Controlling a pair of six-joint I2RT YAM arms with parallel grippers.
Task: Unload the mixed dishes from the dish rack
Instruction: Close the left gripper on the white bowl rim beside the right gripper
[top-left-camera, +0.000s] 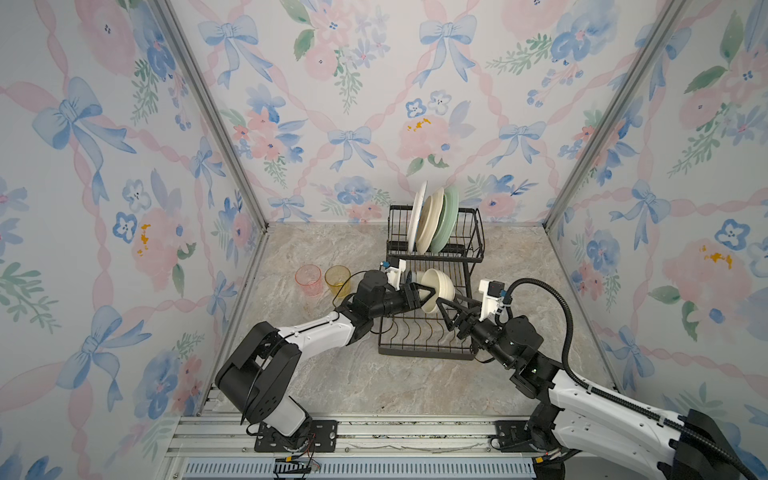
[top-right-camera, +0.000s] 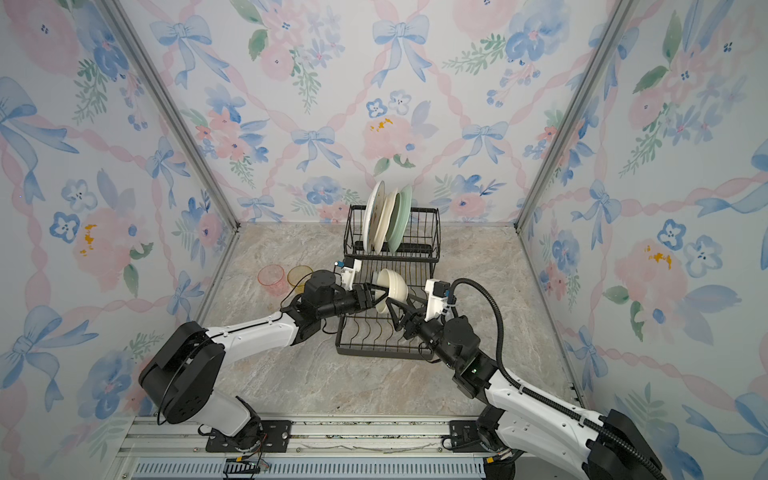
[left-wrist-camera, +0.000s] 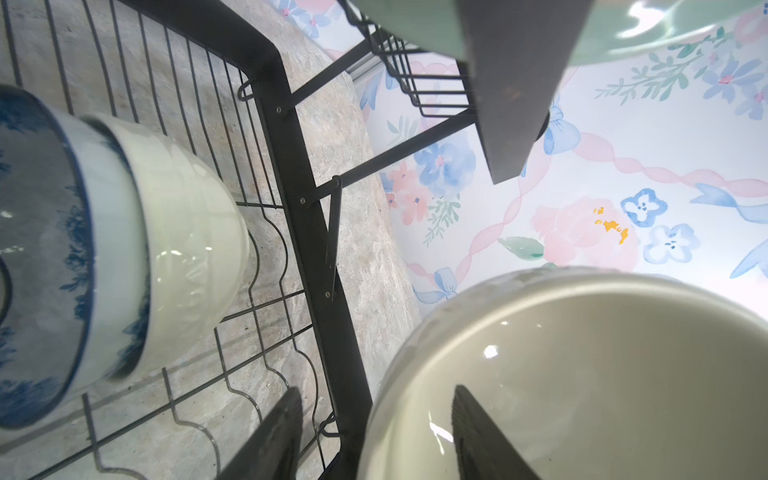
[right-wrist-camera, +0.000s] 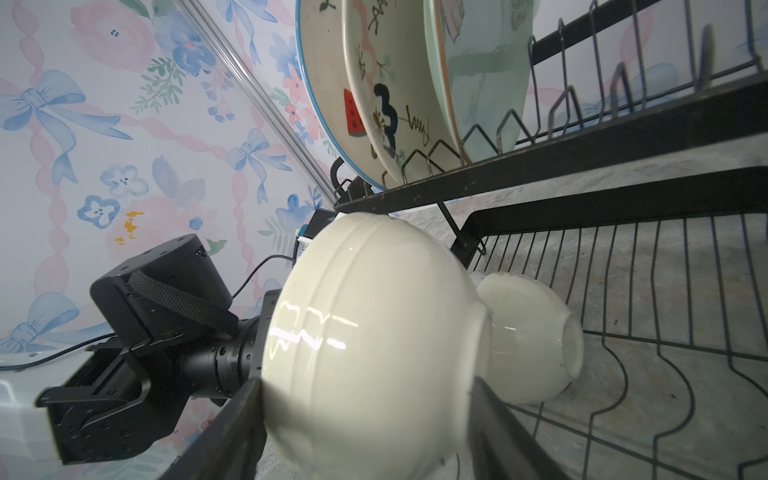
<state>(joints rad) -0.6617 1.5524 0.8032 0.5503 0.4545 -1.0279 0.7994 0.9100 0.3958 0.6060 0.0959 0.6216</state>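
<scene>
My right gripper (right-wrist-camera: 365, 382) was clamped wide across the outside of a cream ceramic bowl (right-wrist-camera: 374, 332), holding it tipped on its side just above the lower tray of the black wire dish rack (top-left-camera: 426, 354). That grip left most of the rim free. My left gripper (left-wrist-camera: 376, 390) stood at that rim with fingers (left-wrist-camera: 478, 436) about half apart, one inside the bowl and one outside, not pinching yet. I took this for a hand-over, since the translucent pink tumbler (top-left-camera: 308, 279) and yellow tumbler (top-left-camera: 337, 279) stood on my left side. A second cream bowl (right-wrist-camera: 532, 332) lay on the tray against a blue-and-white patterned bowl (left-wrist-camera: 45, 249). Three plates (top-left-camera: 428, 224) stood on edge in the raised tier. Underneath was a beige marbled tabletop (top-left-camera: 332, 374), boxed in by wallpaper (top-left-camera: 353, 104) of blue bows and pink flowers.
</scene>
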